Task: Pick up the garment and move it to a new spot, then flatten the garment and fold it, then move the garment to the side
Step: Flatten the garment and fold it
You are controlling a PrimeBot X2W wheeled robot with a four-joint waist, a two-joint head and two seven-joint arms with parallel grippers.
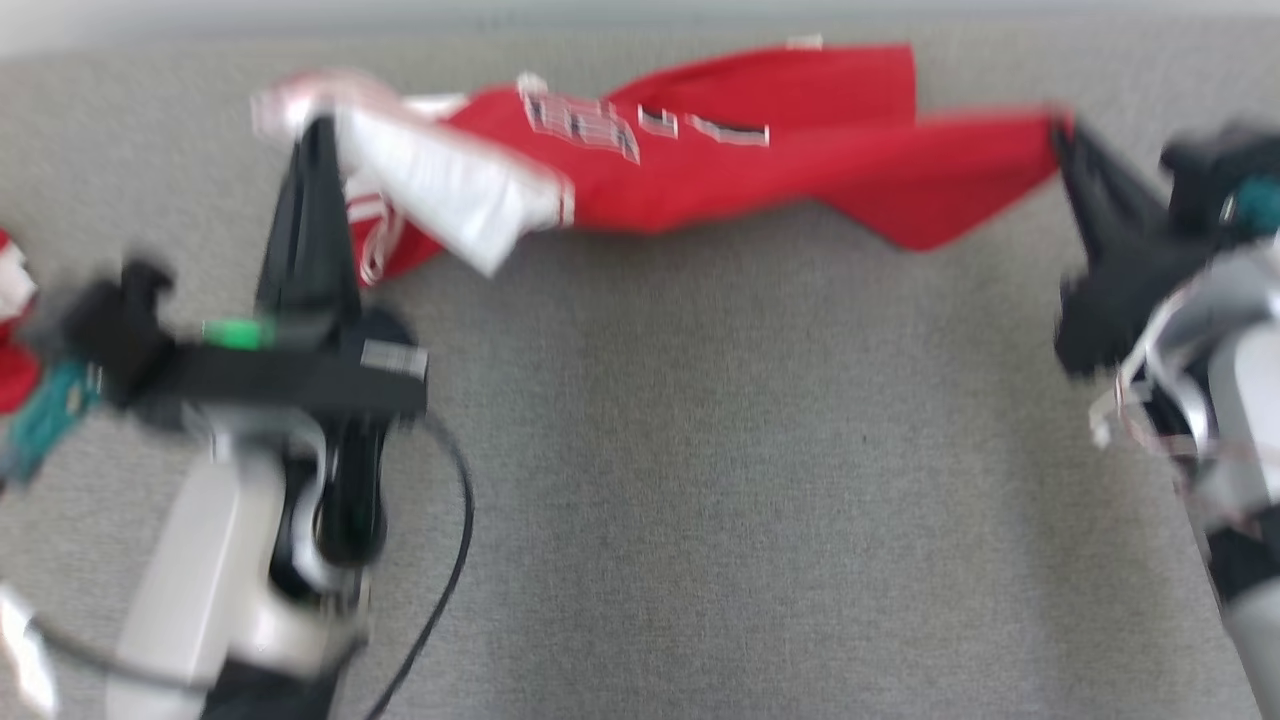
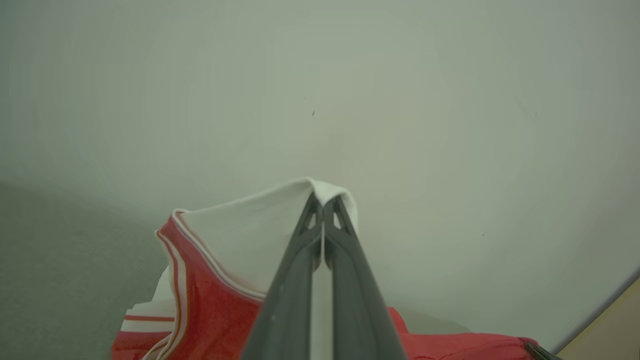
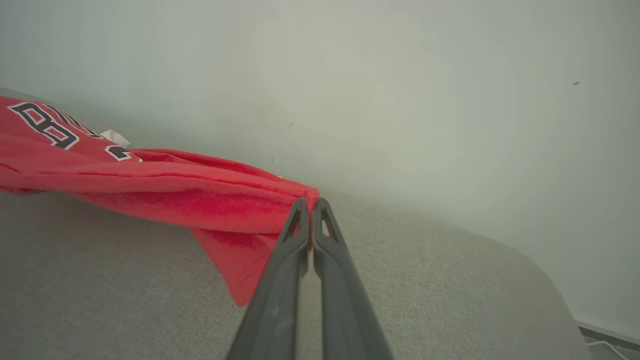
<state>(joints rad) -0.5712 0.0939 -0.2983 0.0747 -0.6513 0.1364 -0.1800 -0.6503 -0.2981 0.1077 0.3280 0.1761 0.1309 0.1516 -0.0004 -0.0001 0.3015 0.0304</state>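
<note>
The garment [image 1: 720, 170] is a red jersey with white trim and black-and-white lettering, stretched across the far part of a grey fabric surface [image 1: 700, 480]. My left gripper [image 1: 315, 125] is shut on its white-trimmed end at the far left; in the left wrist view the left gripper [image 2: 324, 200] pinches the white fabric of the garment [image 2: 210, 305]. At the far right, my right gripper [image 1: 1058, 128] is shut on a red corner. The right wrist view shows the right gripper [image 3: 309, 202] clamped on the edge of the garment [image 3: 165, 190], which sags between both grips.
A pale wall [image 3: 400, 75] rises just behind the grey surface. Another red and white cloth [image 1: 12, 320] lies at the left edge of the head view. A black cable [image 1: 450, 560] loops beside my left arm. The surface's rounded corner [image 3: 545, 280] sits to the right.
</note>
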